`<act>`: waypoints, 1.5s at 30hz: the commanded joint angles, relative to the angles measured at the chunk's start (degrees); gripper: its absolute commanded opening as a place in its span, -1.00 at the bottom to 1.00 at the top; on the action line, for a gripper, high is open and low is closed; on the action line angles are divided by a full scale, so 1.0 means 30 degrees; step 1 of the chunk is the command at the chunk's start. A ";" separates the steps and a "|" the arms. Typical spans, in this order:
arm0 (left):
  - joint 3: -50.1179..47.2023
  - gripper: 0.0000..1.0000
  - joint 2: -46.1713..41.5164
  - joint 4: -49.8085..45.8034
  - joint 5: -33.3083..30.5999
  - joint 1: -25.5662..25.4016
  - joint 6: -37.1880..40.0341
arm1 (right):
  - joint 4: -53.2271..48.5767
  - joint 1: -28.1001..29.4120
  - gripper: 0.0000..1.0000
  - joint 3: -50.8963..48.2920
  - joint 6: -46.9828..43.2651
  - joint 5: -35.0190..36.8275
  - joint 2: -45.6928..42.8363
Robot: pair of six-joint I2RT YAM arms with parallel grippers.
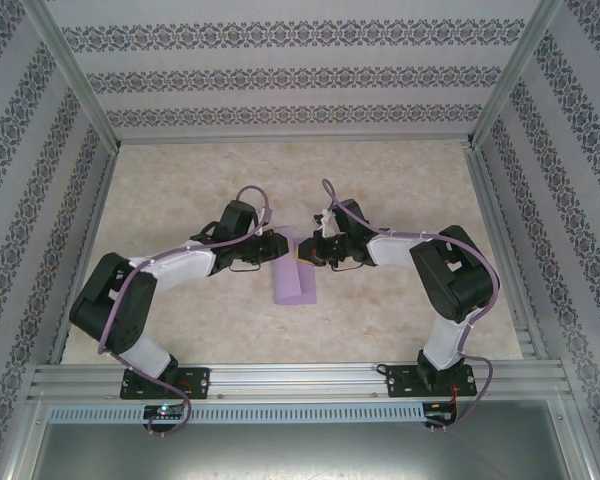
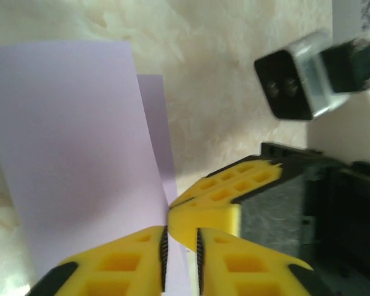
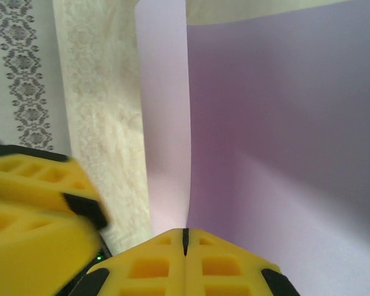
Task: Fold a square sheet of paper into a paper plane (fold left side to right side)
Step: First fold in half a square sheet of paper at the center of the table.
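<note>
The square sheet of paper (image 1: 296, 285) lies folded into a narrow lilac strip on the marbled beige surface (image 1: 410, 190). The far end of the strip sits between the two grippers. The left gripper (image 1: 283, 245) reaches that end from the sheet's left side and the right gripper (image 1: 306, 252) from its right, and the two nearly meet over the sheet.

In the left wrist view the left gripper's yellow fingers (image 2: 126, 268) stand narrowly apart, with lilac paper showing through the slit. Whether they touch the sheet cannot be told. The right gripper's fingers (image 2: 225, 185) come in pressed together, their tip meeting the sheet's edge just past that slit.

In the right wrist view those fingers (image 3: 148, 265) are closed flat against each other. The edge of the sheet's narrow-looking upper layer runs straight into their seam, pinched there, and a wider darker layer shows beside it.
</note>
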 commanded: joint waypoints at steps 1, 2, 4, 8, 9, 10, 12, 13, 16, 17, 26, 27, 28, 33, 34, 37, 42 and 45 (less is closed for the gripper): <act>-0.0020 -0.27 -0.1774 -0.1823 -0.1919 -0.0309 0.0703 | -0.1020 -0.0214 -1.00 -0.0267 -0.0863 0.0969 -0.0693; -0.0047 -0.15 -0.2097 -0.2387 -0.2521 -0.0309 0.0842 | -0.1271 -0.0331 -1.00 -0.0363 -0.0986 0.1194 -0.0840; -0.0182 0.02 -0.2456 -0.3228 -0.3495 -0.0311 0.0967 | -0.1870 -0.0482 -1.00 -0.0449 -0.1338 0.1684 -0.1079; 0.0154 0.12 -0.1713 -0.4700 -0.4090 -0.0360 0.0848 | -0.3598 -0.0649 -1.00 -0.0303 -0.2248 0.2797 -0.1347; 0.0226 0.13 -0.1432 -0.4630 -0.3843 -0.0425 0.0792 | -0.4004 -0.0634 -1.00 -0.0277 -0.2433 0.3124 -0.1413; 0.0334 0.13 -0.1093 -0.4457 -0.3662 -0.0580 0.0698 | -0.4267 -0.0634 -1.00 -0.0248 -0.2596 0.3395 -0.1460; 0.0635 0.14 -0.0482 -0.4357 -0.3534 -0.0850 0.0453 | -0.4519 -0.0664 -1.00 -0.0287 -0.2772 0.3647 -0.1520; 0.0812 0.15 -0.0108 -0.4284 -0.3509 -0.1037 0.0320 | -0.4591 -0.0663 -1.00 -0.0273 -0.2809 0.3708 -0.1511; 0.1256 0.15 0.0913 -0.4125 -0.3506 -0.1430 0.0024 | -0.4660 -0.0658 -1.00 -0.0273 -0.2868 0.3781 -0.1454; 0.1429 0.15 0.1227 -0.4179 -0.3545 -0.1563 -0.0028 | -0.4661 -0.0663 -1.00 -0.0273 -0.2873 0.3791 -0.1447; 0.2256 0.11 0.2917 -0.5164 -0.4854 -0.2147 -0.0599 | -0.4648 -0.0634 -1.00 -0.0309 -0.2990 0.3898 -0.1359; 0.2355 0.09 0.3092 -0.5277 -0.4910 -0.2205 -0.0562 | -0.4671 -0.0641 -1.00 -0.0331 -0.3004 0.3950 -0.1387; 0.2478 0.07 0.3259 -0.5399 -0.4957 -0.2255 -0.0556 | -0.4656 -0.0649 -1.00 -0.0370 -0.3040 0.3961 -0.1413; 0.2761 0.02 0.4037 -0.5645 -0.5141 -0.2473 -0.0575 | -0.4738 -0.0716 -0.84 -0.0507 -0.3296 0.4266 -0.1857; 0.2831 0.02 0.4155 -0.5666 -0.5142 -0.2503 -0.0560 | -0.4902 -0.0762 -0.76 -0.0578 -0.3417 0.4476 -0.2071; 0.2988 0.02 0.4351 -0.5822 -0.5246 -0.2594 -0.0503 | -0.5541 -0.1051 -0.51 -0.0818 -0.3848 0.5439 -0.2945; 0.3225 0.02 0.4596 -0.6209 -0.5440 -0.2711 -0.0337 | -0.6118 -0.1835 -0.25 -0.1697 -0.4261 0.6997 -0.4990; 0.3404 0.02 0.4754 -0.6514 -0.5546 -0.2768 -0.0203 | -0.6245 -0.2238 -0.16 -0.2215 -0.4391 0.7434 -0.5998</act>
